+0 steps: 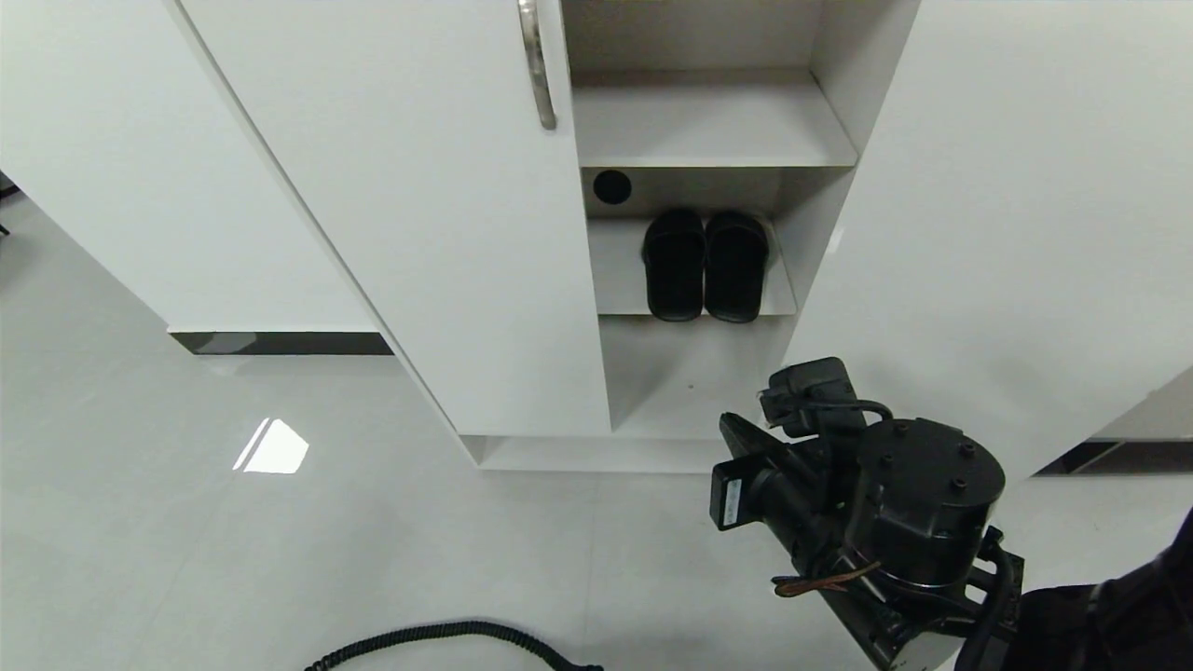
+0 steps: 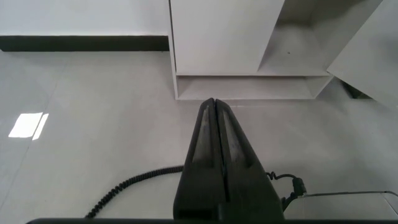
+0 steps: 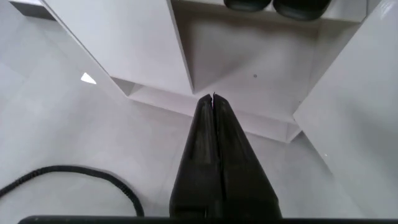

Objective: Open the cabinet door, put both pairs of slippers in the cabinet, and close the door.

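A pair of black slippers (image 1: 706, 266) lies side by side on the cabinet's middle shelf (image 1: 620, 280), toes pointing inward; their heels (image 3: 301, 7) hang over the shelf edge in the right wrist view. The right cabinet door (image 1: 1007, 233) stands swung open; the left door (image 1: 419, 233) with its metal handle (image 1: 538, 65) is closed. My right gripper (image 3: 213, 98) is shut and holds nothing, low in front of the bottom compartment (image 3: 249, 81); the head view has it (image 1: 734, 427) below the slippers. My left gripper (image 2: 214, 102) is shut and empty, above the floor facing the cabinet base (image 2: 249, 87).
A black coiled cable (image 1: 447, 638) lies on the glossy grey floor, near me, and also crosses the floor (image 2: 124, 186) in the left wrist view. The upper shelf (image 1: 708, 126) is bare. A round hole (image 1: 612, 186) sits in the cabinet's back panel. The open door bounds the right side.
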Motion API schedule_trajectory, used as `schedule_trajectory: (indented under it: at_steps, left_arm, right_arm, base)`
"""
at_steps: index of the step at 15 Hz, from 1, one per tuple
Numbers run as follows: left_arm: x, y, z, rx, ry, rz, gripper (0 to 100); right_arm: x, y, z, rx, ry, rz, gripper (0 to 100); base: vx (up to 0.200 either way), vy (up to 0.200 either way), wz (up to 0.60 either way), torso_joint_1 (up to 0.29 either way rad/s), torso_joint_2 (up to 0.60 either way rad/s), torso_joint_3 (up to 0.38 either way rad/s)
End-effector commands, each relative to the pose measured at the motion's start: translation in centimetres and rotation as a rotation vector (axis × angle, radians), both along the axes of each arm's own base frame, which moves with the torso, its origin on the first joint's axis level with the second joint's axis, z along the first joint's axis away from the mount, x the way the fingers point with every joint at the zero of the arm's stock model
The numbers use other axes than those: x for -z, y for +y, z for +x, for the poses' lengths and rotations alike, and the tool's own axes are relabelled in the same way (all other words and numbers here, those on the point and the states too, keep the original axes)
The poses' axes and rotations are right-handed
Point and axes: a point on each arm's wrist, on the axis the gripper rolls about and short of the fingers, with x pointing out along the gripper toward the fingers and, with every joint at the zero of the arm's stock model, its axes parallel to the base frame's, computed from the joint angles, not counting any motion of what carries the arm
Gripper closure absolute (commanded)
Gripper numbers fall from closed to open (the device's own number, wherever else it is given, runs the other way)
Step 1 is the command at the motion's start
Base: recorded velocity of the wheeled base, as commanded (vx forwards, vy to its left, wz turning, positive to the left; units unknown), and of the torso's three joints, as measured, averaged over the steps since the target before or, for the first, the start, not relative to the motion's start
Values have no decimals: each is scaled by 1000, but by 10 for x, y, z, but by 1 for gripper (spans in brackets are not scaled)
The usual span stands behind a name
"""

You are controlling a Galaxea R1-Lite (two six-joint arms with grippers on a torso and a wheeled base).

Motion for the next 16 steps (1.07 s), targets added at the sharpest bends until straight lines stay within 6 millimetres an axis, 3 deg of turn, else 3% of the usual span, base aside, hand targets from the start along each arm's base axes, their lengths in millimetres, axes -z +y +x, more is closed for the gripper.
schedule_trajectory:
  at_steps: [1,16]
  left_arm:
    - [0,0,0,0,1,-1,100]
    - [0,0,0,0,1,-1,100]
  right_arm:
    - [-1,0,0,0,-2,2,100]
    - [4,-4,0,-7,11,-14,100]
  base:
    - [0,0,0,0,0,0]
    - [0,0,0,2,3,196]
